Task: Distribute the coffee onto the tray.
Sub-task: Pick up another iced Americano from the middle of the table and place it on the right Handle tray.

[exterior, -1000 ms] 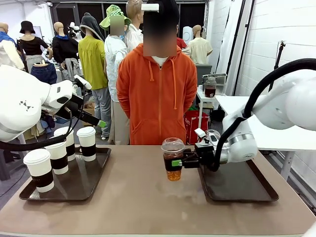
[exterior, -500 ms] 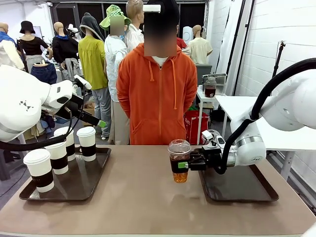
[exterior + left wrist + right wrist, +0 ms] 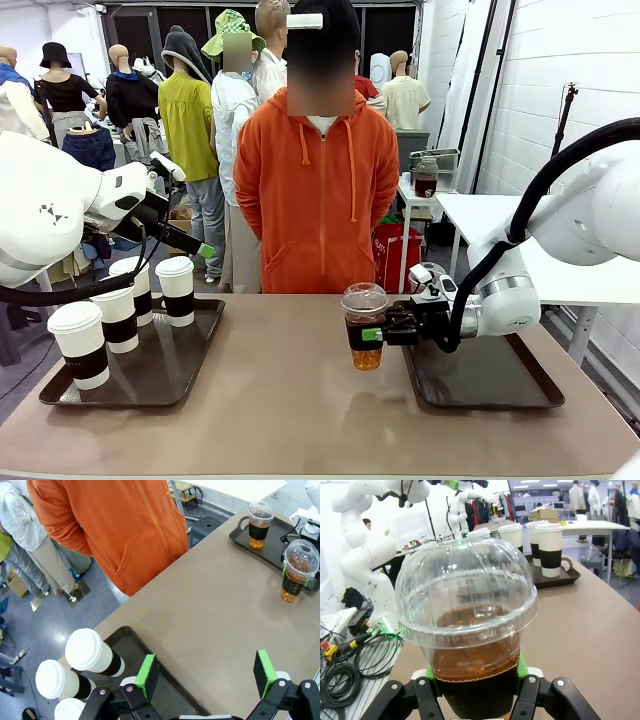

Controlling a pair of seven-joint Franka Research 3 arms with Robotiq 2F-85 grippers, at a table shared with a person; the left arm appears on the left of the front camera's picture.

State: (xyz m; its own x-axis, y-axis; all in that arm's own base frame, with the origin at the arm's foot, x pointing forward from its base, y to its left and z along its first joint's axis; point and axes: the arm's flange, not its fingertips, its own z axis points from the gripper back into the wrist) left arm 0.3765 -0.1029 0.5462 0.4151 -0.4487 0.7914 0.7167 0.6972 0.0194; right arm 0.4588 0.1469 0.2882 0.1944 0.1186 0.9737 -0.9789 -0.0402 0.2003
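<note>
Surface [image 3: 290,400]: brown, a person in an orange hoodie [image 3: 317,200] standing at its far edge.

Two dark trays. Left tray [image 3: 160,375] near the left edge carries four white paper cups [image 3: 80,343] with dark bands and white lids. Right tray [image 3: 490,375] near the right edge carries one clear dome-lidded cup [image 3: 260,524] of amber drink at its far end, seen in the left wrist view.

Right gripper [image 3: 374,334]: pinching a second clear dome-lidded cup [image 3: 364,325] around its dark sleeve, upright, lifted above the surface just beside the right tray's inner edge.

Left gripper [image 3: 205,672]: green pads spread wide, nothing between them, raised above the left tray's near-inner corner.
</note>
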